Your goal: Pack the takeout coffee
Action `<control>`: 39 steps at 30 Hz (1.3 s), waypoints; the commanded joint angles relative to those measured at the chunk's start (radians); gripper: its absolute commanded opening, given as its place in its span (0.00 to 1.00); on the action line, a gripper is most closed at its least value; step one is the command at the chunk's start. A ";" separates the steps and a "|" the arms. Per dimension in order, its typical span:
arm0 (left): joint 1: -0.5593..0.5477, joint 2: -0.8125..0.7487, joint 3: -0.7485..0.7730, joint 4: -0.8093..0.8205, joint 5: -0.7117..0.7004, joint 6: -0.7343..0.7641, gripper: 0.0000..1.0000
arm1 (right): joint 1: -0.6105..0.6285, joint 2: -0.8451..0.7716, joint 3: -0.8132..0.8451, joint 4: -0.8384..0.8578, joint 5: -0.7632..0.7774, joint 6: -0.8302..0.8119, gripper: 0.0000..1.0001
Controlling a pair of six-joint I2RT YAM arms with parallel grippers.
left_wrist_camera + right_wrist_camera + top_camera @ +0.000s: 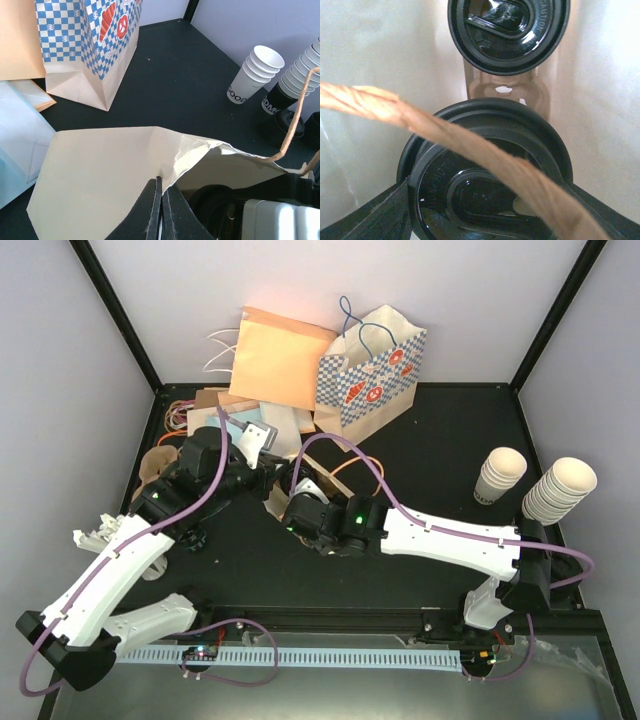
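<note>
My left gripper [161, 197] is shut on the upper edge of a cream paper bag [100, 175] that stands upright, and holds its mouth open. My right gripper [487, 220] is inside that bag, shut on the takeout coffee [485, 175]; its black lid fills the view between the fingers [380, 215]. A second black-lidded cup [507, 30] sits deeper in the bag. The bag's brown twisted handle [470, 150] crosses in front of the held lid. In the top view both grippers, left [262, 475] and right [290, 502], meet at the bag [308, 488], which is mostly hidden.
A blue checkered bag [375, 375] and an orange-tan bag [280, 355] stand at the back. Two stacks of lidless cream cups [500, 475] [558, 490] lie at the right, with loose black lids [285, 125] beside them. A pale blue bag [15, 150] lies to the left.
</note>
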 commanded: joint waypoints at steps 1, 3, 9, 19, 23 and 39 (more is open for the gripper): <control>-0.003 -0.014 0.035 -0.007 0.003 -0.015 0.02 | 0.000 0.003 -0.038 0.077 -0.033 -0.024 0.64; -0.002 -0.023 0.037 -0.002 0.009 -0.007 0.02 | -0.010 0.002 -0.044 0.092 -0.046 -0.031 0.64; 0.002 -0.025 0.036 0.011 0.054 -0.022 0.02 | -0.072 -0.007 -0.044 0.114 -0.084 -0.041 0.64; 0.009 -0.012 0.070 -0.025 0.119 0.050 0.02 | -0.192 -0.076 -0.089 0.173 -0.192 -0.125 0.64; 0.036 -0.013 0.072 -0.028 0.151 0.037 0.01 | -0.198 -0.081 -0.130 0.158 -0.191 -0.159 0.64; 0.157 0.020 0.036 -0.029 0.369 -0.006 0.06 | -0.255 -0.050 -0.153 0.180 -0.337 -0.232 0.63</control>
